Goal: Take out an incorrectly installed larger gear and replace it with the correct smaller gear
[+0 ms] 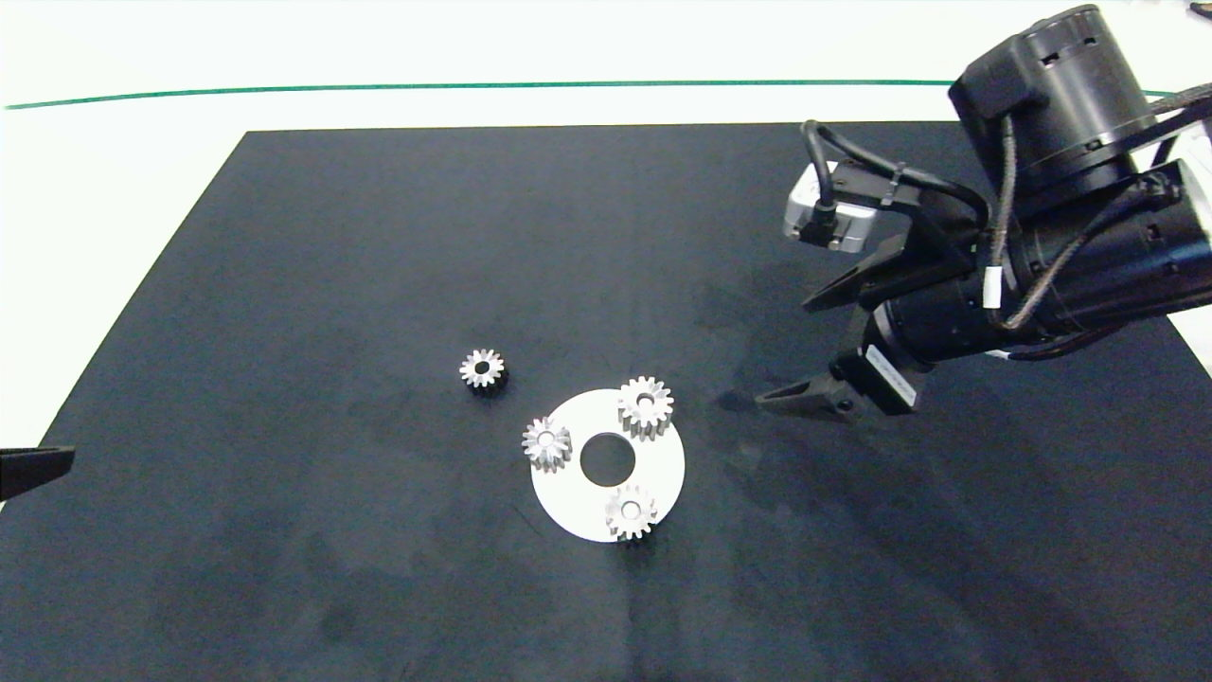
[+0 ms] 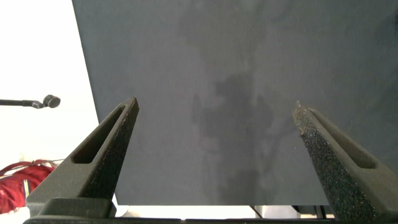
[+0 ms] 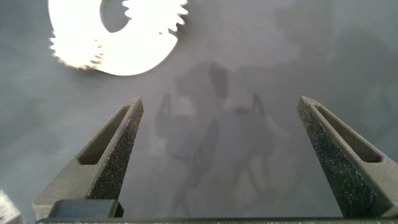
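Gears and disc near the middle of the counter.

A flat disc with a centre hole lies on the mat. Three gears stand on its rim: the larger gear at the far right, one gear at the left edge, another at the near edge. The smaller gear lies off the disc, on the mat to its far left. The right gripper hovers right of the disc; the left gripper sits at the counter's left edge.

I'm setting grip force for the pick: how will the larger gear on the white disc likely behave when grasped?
The larger gear looks like solid silver metal, so probably rigid and heavy for its size. Its toothed rim may let the open right hand slip or seat unevenly. It stands flat on the white disc, so it seems unlikely to roll.
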Controlling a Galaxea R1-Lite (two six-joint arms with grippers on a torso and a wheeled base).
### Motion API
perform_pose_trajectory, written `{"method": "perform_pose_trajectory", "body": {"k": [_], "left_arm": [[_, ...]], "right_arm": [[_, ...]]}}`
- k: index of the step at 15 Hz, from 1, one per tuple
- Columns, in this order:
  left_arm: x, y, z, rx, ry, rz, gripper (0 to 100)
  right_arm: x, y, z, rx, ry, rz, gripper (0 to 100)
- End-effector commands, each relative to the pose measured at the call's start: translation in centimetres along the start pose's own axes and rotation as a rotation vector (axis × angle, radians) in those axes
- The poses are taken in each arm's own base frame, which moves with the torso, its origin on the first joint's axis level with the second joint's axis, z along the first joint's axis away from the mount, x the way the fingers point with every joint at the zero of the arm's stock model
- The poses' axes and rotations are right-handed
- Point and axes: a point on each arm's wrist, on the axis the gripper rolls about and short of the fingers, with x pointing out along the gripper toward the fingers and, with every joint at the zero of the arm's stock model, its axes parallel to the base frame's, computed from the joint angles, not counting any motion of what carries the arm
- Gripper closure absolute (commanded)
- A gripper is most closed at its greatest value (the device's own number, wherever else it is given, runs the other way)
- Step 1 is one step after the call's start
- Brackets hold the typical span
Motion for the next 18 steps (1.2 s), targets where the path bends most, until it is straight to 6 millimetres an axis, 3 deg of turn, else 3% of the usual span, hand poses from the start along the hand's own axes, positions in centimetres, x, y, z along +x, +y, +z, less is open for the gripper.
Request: {"method": "perform_pose_trajectory", "body": {"k": [1,3,7,18], "left_arm": [[-0.2,0.0,-0.1,0.000,-0.004,0.002,0],[-0.3,0.0,-0.1,0.000,-0.005,0.003,0],[-0.8,0.1,-0.2,-0.002,-0.024,0.008,0],[-0.9,0.1,-0.1,-0.005,-0.028,0.012,0]], "right_arm": [[1.8,2.0,1.4,-0.053,0.010,0.048,0],[2.2,2.4,1.3,-0.052,0.017,0.059,0],[5.3,2.9,1.7,-0.019,-0.024,0.045,0],[8.0,3.7,2.1,-0.037,0.009,0.034,0]]}}
